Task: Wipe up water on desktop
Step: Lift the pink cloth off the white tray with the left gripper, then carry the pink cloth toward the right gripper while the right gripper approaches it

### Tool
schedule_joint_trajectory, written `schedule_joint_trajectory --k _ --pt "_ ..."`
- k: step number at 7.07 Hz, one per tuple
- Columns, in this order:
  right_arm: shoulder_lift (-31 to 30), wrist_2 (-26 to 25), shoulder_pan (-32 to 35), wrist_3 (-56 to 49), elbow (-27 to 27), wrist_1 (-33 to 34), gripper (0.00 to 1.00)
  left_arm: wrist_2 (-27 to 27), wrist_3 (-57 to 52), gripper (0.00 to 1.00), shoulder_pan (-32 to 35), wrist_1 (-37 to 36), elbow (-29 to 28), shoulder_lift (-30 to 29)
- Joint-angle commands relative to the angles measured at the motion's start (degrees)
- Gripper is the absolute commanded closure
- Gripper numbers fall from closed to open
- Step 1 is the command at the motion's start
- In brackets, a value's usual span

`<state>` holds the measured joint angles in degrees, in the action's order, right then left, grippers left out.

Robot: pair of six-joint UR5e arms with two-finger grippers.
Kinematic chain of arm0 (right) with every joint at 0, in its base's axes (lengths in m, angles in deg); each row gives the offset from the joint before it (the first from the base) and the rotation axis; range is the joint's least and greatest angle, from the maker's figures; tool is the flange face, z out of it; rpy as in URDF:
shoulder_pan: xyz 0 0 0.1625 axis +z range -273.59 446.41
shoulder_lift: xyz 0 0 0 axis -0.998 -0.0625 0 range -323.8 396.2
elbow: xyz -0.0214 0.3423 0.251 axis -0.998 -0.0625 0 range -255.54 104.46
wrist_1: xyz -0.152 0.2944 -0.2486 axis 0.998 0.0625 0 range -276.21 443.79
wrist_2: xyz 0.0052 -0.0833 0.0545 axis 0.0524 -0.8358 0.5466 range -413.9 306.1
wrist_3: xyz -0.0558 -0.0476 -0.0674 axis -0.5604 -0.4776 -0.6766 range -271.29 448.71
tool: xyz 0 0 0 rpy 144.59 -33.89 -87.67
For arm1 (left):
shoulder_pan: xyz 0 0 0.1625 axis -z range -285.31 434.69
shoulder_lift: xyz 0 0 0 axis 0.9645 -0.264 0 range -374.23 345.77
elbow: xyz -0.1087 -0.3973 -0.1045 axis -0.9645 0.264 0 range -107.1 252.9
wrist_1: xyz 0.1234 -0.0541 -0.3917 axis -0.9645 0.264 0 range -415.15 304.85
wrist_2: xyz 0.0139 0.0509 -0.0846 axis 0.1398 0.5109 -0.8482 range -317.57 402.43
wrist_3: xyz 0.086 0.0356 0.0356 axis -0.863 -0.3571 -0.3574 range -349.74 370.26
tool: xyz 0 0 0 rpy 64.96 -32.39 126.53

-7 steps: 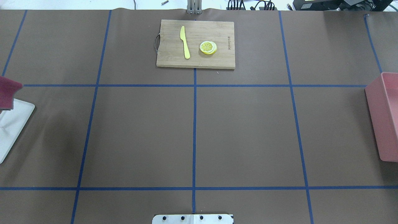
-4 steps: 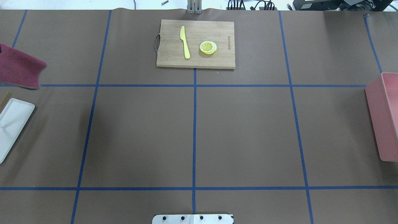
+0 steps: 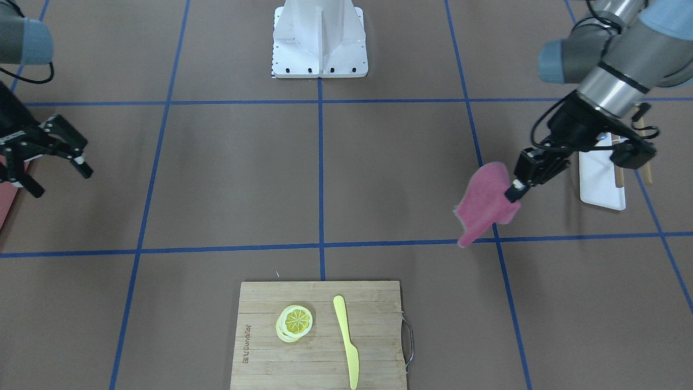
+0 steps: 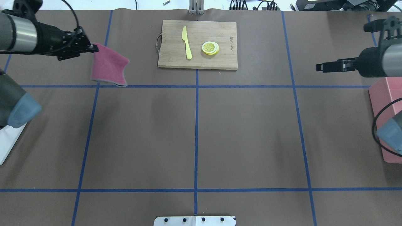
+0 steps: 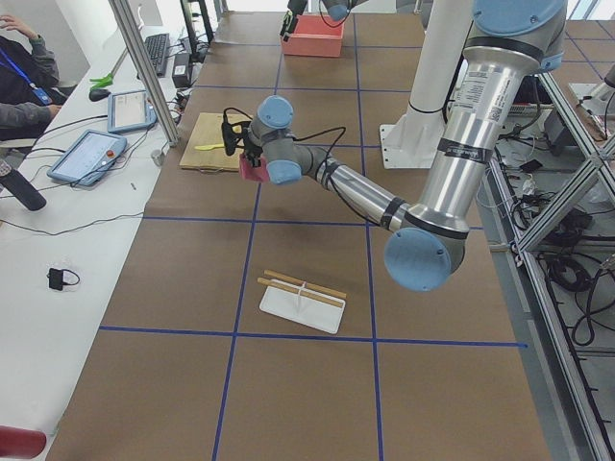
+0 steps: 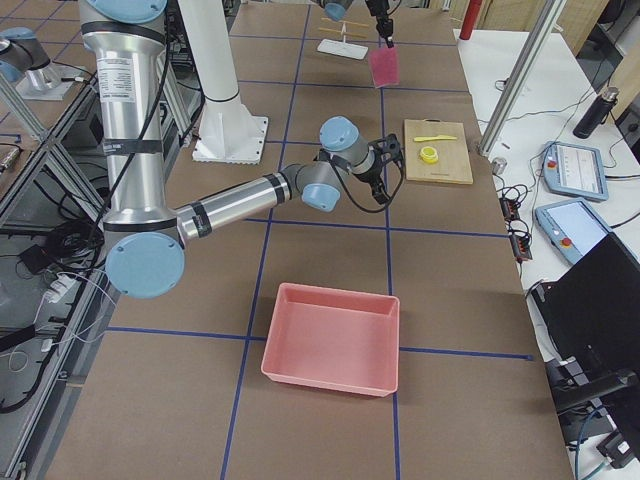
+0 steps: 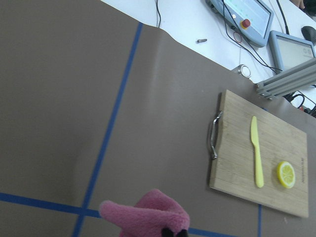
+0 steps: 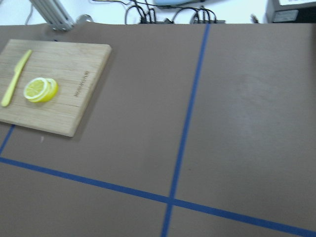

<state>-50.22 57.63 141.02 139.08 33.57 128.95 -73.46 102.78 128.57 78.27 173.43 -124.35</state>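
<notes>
The desktop (image 4: pixel 251 131) is brown with blue tape lines; I can make out no water on it in any view. My left gripper (image 4: pixel 93 47) is shut on the top edge of a magenta cloth (image 4: pixel 108 66), which hangs free above the table, left of the cutting board. In the front-facing view the same cloth (image 3: pixel 484 208) dangles below the left gripper (image 3: pixel 514 189). The left wrist view shows only the cloth's top (image 7: pixel 148 215). My right gripper (image 3: pixel 62 183) stands open and empty above the table's right side, also in the overhead view (image 4: pixel 320 67).
A bamboo cutting board (image 4: pixel 226 56) at the far middle carries a yellow knife (image 4: pixel 187 42) and lemon slices (image 4: pixel 210 48). A white tray (image 3: pixel 598 184) with chopsticks lies at the robot's left. A pink bin (image 4: pixel 389 119) stands at its right. The robot base (image 3: pixel 319 38) sits at the near edge.
The left arm has carried the cloth from the table's left edge inward and farther away, toward the cutting board. The right arm has come into the overhead view at the right.
</notes>
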Motion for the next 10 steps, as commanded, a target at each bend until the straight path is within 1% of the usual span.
schedule_joint_trajectory --k 1,2,3,4,5,6,7,8,10 --pt "4.3 -14.1 -12.0 0.8 3.5 -0.1 0.02 9.2 12.5 1.00 -7.9 -7.5 0.0 -9.5" --pt "8.9 -18.6 -17.1 0.5 3.5 0.3 0.02 12.8 17.6 1.00 -10.9 -10.6 0.1 -13.1" --pt "10.5 -27.1 -24.1 0.3 3.3 0.3 0.01 13.1 23.9 1.00 -11.9 -11.4 -0.2 -15.7" --pt "11.8 -37.9 -31.0 -0.8 2.9 0.5 0.01 13.1 28.9 1.00 -12.8 -11.4 -0.1 -17.5" --pt "14.2 -43.4 -34.1 -2.3 3.0 3.7 0.01 13.1 31.8 1.00 -14.2 -11.4 0.3 -18.5" --pt "16.6 -45.8 -35.2 -6.1 3.0 8.7 0.02 13.2 34.2 1.00 -15.9 -11.5 0.3 -19.8" --pt "17.3 -49.6 -36.5 -10.2 3.0 11.4 0.02 13.2 35.0 1.00 -16.8 -11.5 0.5 -20.2" --pt "17.5 -52.7 -37.8 -14.0 2.6 12.0 0.02 13.1 36.0 1.00 -17.4 -11.5 0.8 -20.3" --pt "17.6 -54.5 -38.6 -15.2 2.0 12.1 0.09 13.1 37.4 1.00 -18.9 -11.5 3.2 -20.3"
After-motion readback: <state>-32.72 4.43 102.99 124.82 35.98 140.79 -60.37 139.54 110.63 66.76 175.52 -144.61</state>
